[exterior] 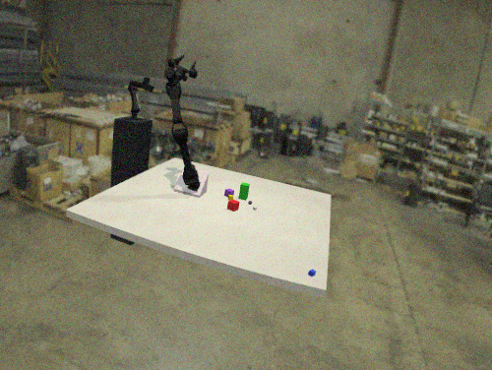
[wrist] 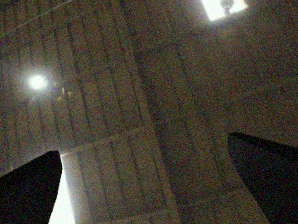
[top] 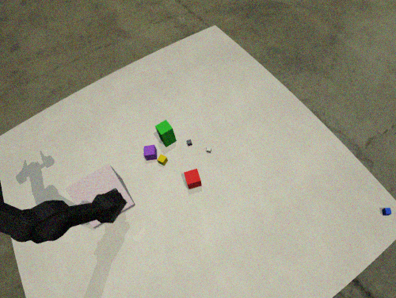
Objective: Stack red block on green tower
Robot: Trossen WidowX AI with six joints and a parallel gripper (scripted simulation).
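The red block (top: 192, 178) (exterior: 233, 205) sits flat on the white table (top: 257, 119) (exterior: 197, 226), apart from the other blocks. The green tower (top: 165, 132) (exterior: 244, 191) stands upright, with nothing on top of it. My gripper (exterior: 188, 60) (wrist: 146, 150) is open and empty, raised high above the table on the upstretched arm, far from both. The wrist view shows its two dark fingers wide apart against the ceiling, and no block. The top view does not show the gripper itself, only its shadow.
A purple block (top: 150, 152) (exterior: 229, 192) and a small yellow block (top: 162, 159) (exterior: 230, 197) lie near the tower. A tiny dark cube (top: 189, 143) (exterior: 250, 203) and a tiny white cube (top: 208, 150) (exterior: 255, 209) lie beyond. A blue cube (top: 386, 212) (exterior: 312, 273) lies near the table's far corner.
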